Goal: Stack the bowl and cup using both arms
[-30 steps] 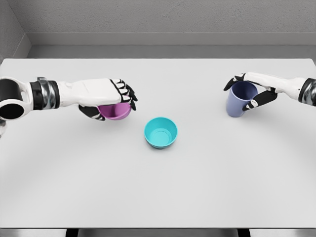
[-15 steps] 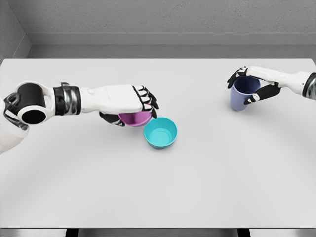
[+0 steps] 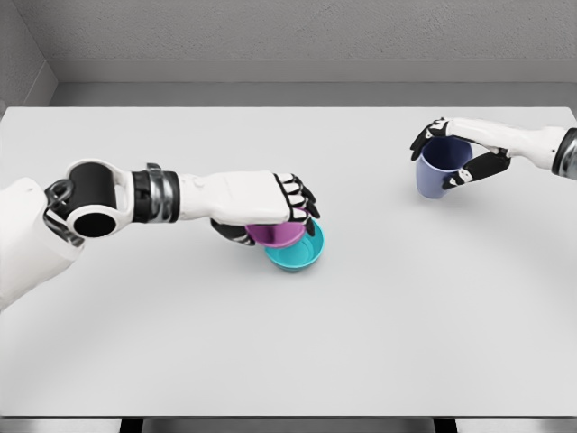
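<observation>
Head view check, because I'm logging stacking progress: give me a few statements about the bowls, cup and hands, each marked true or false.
1. The left hand grips the purple bowl. True.
2. The purple bowl is far from the teal bowl. False: it overlaps the teal bowl's left rim.
3. The right hand holds the blue cup. True.
4. The blue cup lies tipped over inside the teal bowl. False: it is held far to the right.

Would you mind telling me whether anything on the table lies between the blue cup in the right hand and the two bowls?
Nothing visible does. The right hand holds the blue cup at the far right; only bare table separates it from the teal bowl, where the left hand holds the purple bowl.
</observation>
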`<state>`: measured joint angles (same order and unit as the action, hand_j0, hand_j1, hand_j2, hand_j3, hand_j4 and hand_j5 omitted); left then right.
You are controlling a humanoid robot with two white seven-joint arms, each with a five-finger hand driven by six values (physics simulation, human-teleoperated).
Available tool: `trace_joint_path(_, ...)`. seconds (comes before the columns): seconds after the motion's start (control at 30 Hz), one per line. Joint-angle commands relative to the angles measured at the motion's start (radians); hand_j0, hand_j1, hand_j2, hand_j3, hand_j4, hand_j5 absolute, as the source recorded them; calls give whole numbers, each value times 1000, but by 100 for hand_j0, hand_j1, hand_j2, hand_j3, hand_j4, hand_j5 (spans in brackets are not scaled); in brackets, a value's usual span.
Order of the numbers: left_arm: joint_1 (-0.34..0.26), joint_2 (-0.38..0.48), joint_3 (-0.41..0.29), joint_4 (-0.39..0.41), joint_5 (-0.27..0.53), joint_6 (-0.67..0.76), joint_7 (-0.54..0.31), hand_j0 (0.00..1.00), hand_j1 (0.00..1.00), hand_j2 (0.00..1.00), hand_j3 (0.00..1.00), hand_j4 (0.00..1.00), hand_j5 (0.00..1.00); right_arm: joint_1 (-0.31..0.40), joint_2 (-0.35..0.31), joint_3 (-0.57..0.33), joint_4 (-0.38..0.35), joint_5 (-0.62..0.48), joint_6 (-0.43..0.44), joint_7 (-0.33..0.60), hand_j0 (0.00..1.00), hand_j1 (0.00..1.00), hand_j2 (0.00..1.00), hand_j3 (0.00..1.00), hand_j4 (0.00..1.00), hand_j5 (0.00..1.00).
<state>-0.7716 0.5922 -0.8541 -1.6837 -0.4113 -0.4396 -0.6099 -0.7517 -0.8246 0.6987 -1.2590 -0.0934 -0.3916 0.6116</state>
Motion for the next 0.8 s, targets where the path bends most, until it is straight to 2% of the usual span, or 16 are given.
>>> trace_joint_path(0.0,0,-12,-3,-1,0,2,-1,68,68,68,68,68,68,0,-2,-1,-23,-6,3,-1,55,55,55,55,55,55)
trace_joint_path(0.13,2,-45,-7,1,-15,4,-1,68,68,68,68,68,68,0,-2,-2,-34,-8,2,-1,55,55,55,55,55,55)
trace_joint_path(0.43,2,-46,-19,7,-20,6,-1,71,71,71,71,71,71,0,-10,-2,-72,-12,2,-1,55,55,55,55,55,55)
trace_joint_path(0.5,3,-46,-19,9,-21,6,-1,79,79,79,79,79,79,0,-10,-2,-80,-12,-1,-1,56,56,56,56,56,56)
trace_joint_path(0.53,3,-46,-19,9,-21,6,-1,92,92,92,92,92,92,0,-10,-2,-95,-12,0,-1,56,56,56,56,56,56)
trace_joint_path(0.6,3,-46,-19,10,-27,6,-1,100,100,100,100,100,100,0,-10,-2,-106,-14,0,-1,56,56,56,56,56,56)
trace_joint_path(0.77,3,-46,-19,10,-27,6,-1,100,100,100,100,100,100,2,-13,-2,-120,-16,-4,-1,56,56,56,56,56,56)
